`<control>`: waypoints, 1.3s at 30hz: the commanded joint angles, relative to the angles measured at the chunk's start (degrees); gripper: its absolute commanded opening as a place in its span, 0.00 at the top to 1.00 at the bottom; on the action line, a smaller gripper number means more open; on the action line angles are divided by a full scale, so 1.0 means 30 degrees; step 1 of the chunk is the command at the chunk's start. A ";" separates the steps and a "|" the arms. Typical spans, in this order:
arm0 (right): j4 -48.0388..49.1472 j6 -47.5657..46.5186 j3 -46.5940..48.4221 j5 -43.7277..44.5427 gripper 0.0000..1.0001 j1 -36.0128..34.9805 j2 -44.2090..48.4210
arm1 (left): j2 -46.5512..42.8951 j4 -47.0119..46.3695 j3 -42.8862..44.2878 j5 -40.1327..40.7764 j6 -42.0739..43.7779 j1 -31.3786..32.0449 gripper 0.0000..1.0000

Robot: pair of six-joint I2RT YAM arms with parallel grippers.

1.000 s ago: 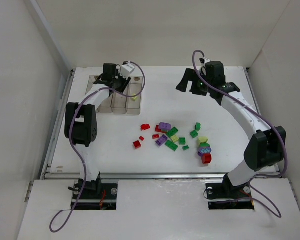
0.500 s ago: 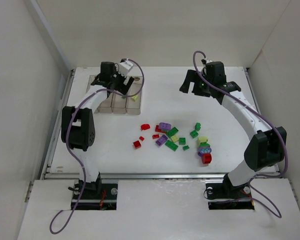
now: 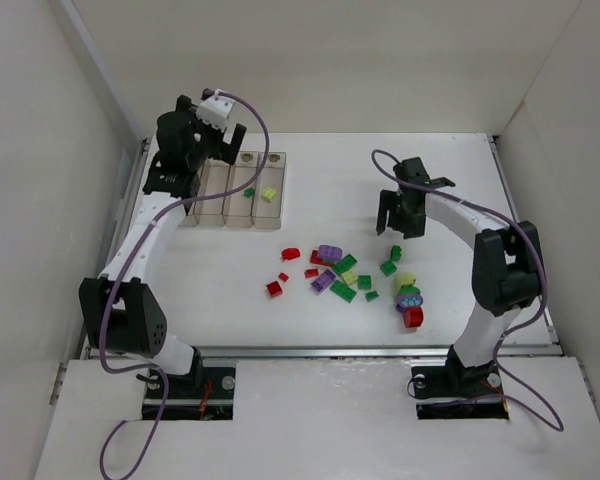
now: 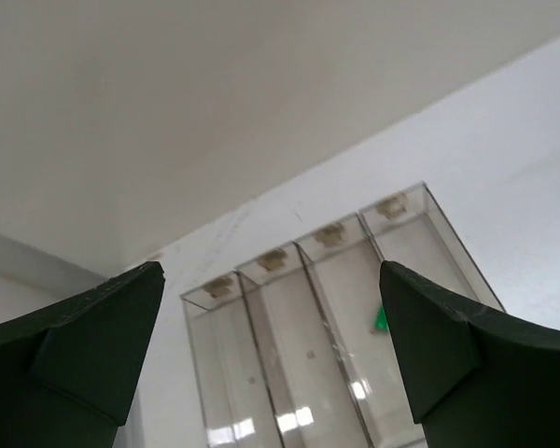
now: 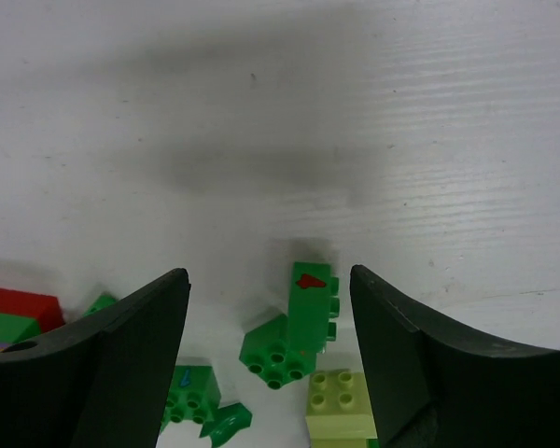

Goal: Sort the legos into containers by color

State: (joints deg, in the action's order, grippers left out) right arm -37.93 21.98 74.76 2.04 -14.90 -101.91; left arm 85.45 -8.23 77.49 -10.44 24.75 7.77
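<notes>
The legos (image 3: 345,268) lie scattered mid-table in red, green, purple and pale yellow. My right gripper (image 3: 397,225) hangs open just behind the pile. In the right wrist view, a green brick (image 5: 308,313) lies between its fingers (image 5: 135,359), touching neither, with a pale yellow brick (image 5: 341,403) beside it. The containers (image 3: 235,188), clear bins in a row, stand at the back left. One holds a green brick (image 3: 248,192), the rightmost a yellow brick (image 3: 269,194). My left gripper (image 3: 180,165) is open and empty, raised over their left end. The left wrist view shows the containers (image 4: 299,355) between its fingers (image 4: 84,355).
White walls close in the table on the left, back and right. A metal rail (image 3: 320,350) runs along the near edge. A red brick (image 3: 274,288) lies apart, left of the pile. A stack of purple, green and red bricks (image 3: 411,305) sits at the pile's right.
My left gripper opened, rose and moved left off the containers, and a green brick now shows in a bin. My right gripper swung from the back down to the pile and narrowed a little.
</notes>
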 commanded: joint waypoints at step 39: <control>0.1358 0.2105 0.6193 -0.3723 1.00 -0.0367 0.2560 | -0.1706 0.5012 0.0363 -0.4265 0.4569 0.4937 0.00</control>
State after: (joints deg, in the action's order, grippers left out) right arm -37.58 24.97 90.89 -3.62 -15.51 -97.45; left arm 82.00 15.75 81.06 -28.27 44.34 22.94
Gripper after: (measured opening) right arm 0.285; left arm 0.997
